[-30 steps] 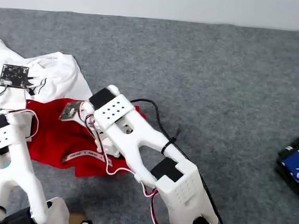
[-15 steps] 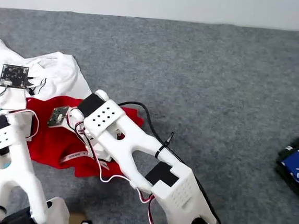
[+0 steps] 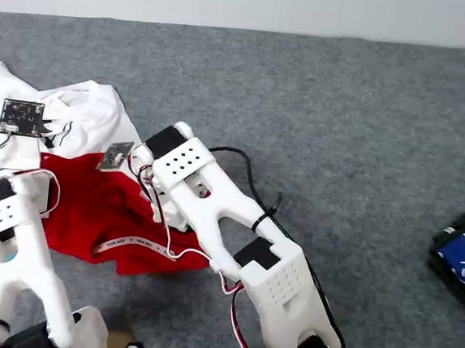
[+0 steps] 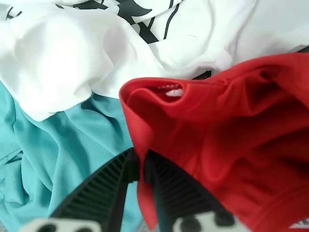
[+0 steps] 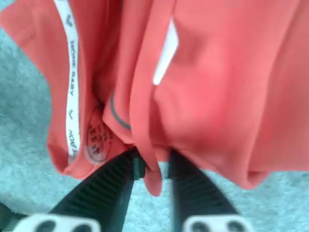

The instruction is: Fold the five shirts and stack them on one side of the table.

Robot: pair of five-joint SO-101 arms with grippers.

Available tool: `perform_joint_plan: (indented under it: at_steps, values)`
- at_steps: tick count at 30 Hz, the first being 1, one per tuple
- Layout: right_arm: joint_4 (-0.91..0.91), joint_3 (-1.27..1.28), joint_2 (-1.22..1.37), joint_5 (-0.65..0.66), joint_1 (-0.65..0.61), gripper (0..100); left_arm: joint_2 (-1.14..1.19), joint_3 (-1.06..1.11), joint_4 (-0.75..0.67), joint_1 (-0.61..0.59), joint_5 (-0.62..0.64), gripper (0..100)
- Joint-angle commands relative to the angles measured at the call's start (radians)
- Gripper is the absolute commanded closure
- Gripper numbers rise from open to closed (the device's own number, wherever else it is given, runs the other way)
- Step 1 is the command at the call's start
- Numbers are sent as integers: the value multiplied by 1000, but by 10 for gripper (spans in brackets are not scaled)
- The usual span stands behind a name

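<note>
Between L fingers (image 4: 104, 186), red shirt (image 4: 227, 140) pinched, R fingers (image 5: 111, 186) closing on it

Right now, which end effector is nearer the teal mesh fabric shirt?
Left. The left end effector grips the red fabric shirt over the teal shirt; the right end effector is closing on it farther away.

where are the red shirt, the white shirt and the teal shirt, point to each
red shirt (image 3: 91, 210), high view, open middle of its cloth
white shirt (image 4: 72, 58), left wrist view, plain cloth beside the dark print
teal shirt (image 4: 63, 145), left wrist view, bare stretch of its cloth
</note>
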Motion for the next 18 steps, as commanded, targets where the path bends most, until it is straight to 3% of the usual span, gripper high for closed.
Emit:
perform_joint_plan:
  at_steps: [1,12,18]
  values:
    - [39,-58,-94,2,15,987,-14,-16,-17,3,-2,998]
    - [41,-57,-272,5,165,988,-15,-268,221,8,0,998]
    - [41,-57,-452,54,254,988,-15,-512,440,153,25,998]
